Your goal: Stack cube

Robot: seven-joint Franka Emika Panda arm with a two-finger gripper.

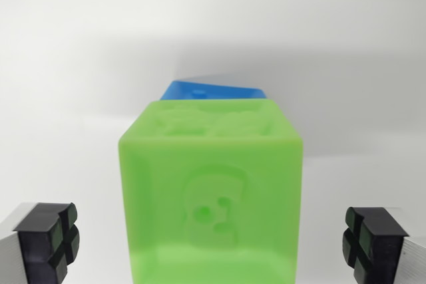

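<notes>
While clear of tool (213, 244), green cube (212, 191)

Bright and evenly lit, pretty washed out up top. Soft grey shadow band behind the blue cube (212, 90). Green cube (212, 197) slightly soft up close, embossing mushy. Finger pads (48, 241) sharper at the corners.

Plain white tabletop (80, 64), bare white backdrop (likely lab), nothing domestic
</notes>
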